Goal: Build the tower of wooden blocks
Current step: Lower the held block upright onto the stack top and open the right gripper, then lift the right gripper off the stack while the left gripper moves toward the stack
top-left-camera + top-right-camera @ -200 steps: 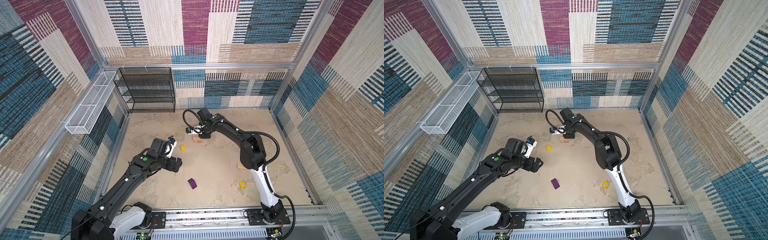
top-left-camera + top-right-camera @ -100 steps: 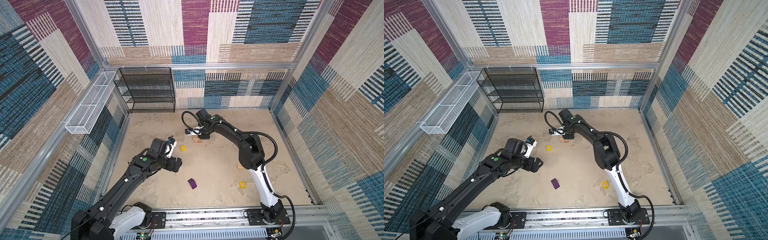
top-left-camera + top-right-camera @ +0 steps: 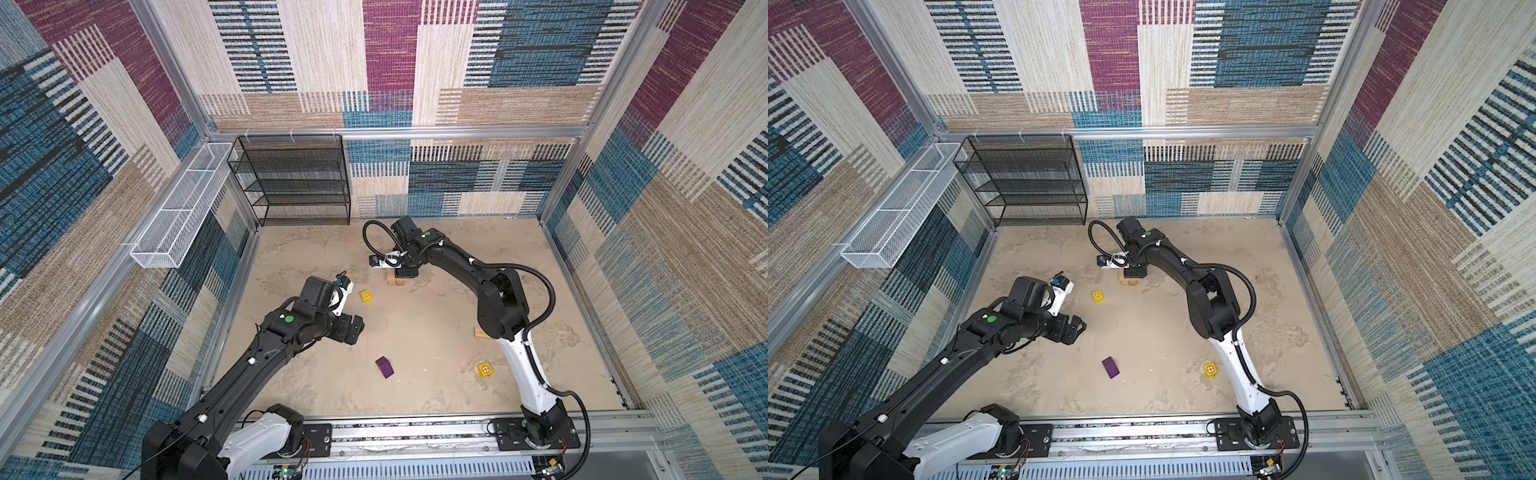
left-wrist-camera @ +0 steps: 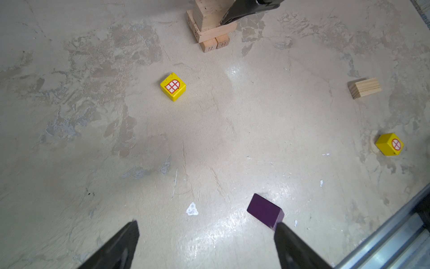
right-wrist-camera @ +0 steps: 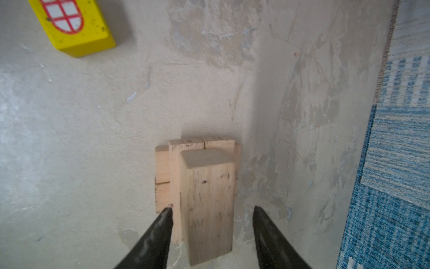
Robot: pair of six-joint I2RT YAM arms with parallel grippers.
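The wood block tower [image 3: 395, 280] [image 3: 1128, 281] [image 4: 210, 25] stands at the back middle of the floor, tan bricks in crossed layers with one brick on top [image 5: 206, 186]. My right gripper [image 3: 405, 272] [image 3: 1136, 272] [image 5: 212, 213] hangs over it, open, with a gap on each side of the top brick. My left gripper [image 3: 355, 330] [image 3: 1076, 328] [image 4: 206, 229] hovers open and empty over bare floor. Loose wood blocks lie around: a yellow window cube [image 3: 365, 295] [image 4: 173, 86] [image 5: 74, 25], a yellow circle cube [image 3: 485, 369] [image 4: 389, 144], a purple block [image 3: 385, 367] [image 4: 265, 210], and a tan brick [image 4: 364, 88].
A black mesh shelf [image 3: 295, 178] stands against the back wall. A white wire basket [image 3: 178, 208] hangs on the left wall. The arms' base rail [image 3: 415, 432] runs along the front. Carpeted walls close in all sides.
My right gripper's jaws have spread apart and let go of the top brick, which stays on the tower. The left arm has not moved.
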